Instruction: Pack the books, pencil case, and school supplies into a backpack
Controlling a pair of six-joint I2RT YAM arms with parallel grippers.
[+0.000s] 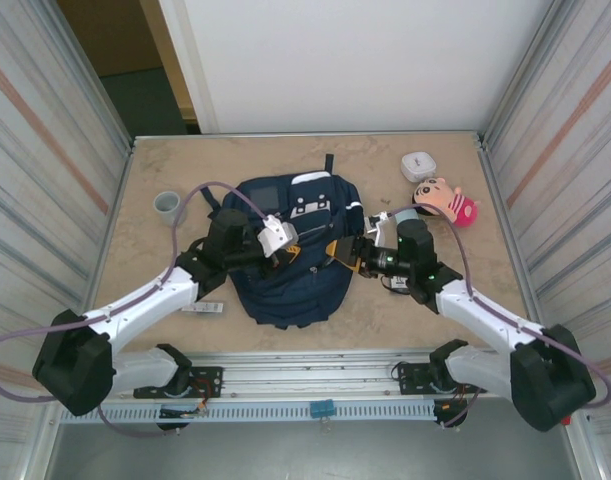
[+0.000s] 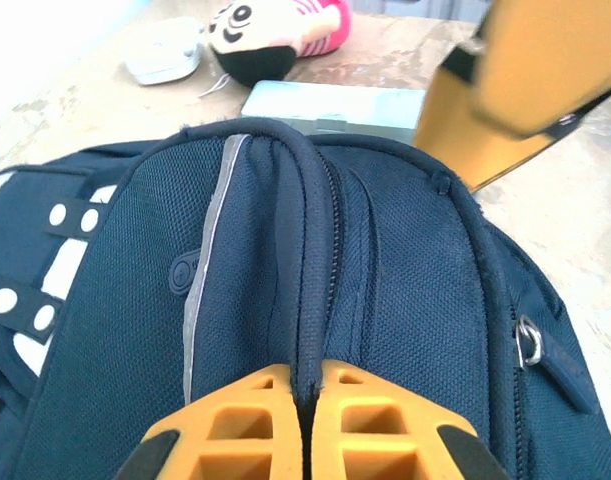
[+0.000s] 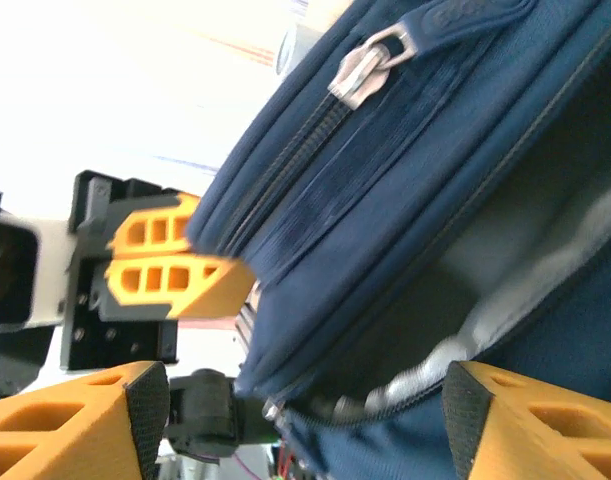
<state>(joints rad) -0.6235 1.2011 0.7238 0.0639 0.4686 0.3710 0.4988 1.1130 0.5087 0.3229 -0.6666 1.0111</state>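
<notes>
beige tabletop point(image 1: 185, 165) — backpack point(image 1: 285, 290) lies lengthwise, top toward the robot.

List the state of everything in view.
backpack: lying flat, one fold pinched
left gripper: shut on backpack
right gripper: open, astride backpack's edge
pencil case: lying flat, outside backpack
cup: upright
doll: lying down
white case: closed

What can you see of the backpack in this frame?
The backpack is navy woven fabric, lying flat on the table. It shows white patches, a dark square patch, a thin pale stripe and a silver zip pull. The left gripper is shut on a raised fold beside its zip; the right gripper stands open astride its side edge.
</notes>
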